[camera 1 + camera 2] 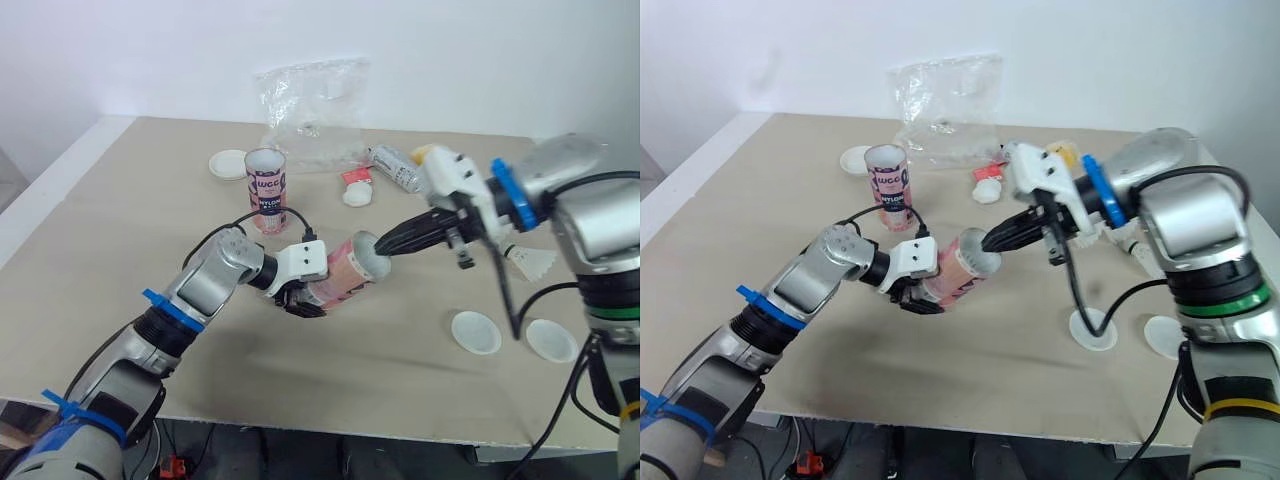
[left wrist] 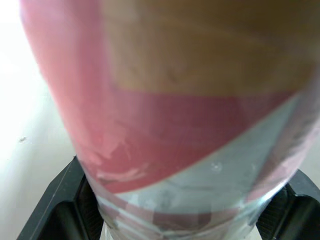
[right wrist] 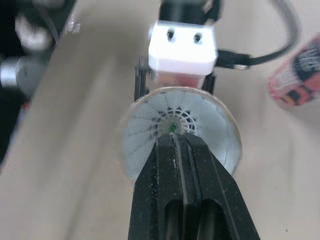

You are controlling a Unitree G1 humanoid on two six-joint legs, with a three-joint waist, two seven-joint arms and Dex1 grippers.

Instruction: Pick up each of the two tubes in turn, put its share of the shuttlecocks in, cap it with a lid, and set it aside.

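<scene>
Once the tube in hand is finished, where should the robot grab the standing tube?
Grip the standing tube around the middle of its wall, coming in level from the near side. It is upright, mouth up, so its round side suits a pinch across it. The bag sits behind it and a lid beside it, so the front looks freest.

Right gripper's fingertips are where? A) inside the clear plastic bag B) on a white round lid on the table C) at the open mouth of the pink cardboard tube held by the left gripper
C: the right gripper has its shut fingers at the mouth of the pink cardboard tube, held tilted by the left gripper.
</scene>
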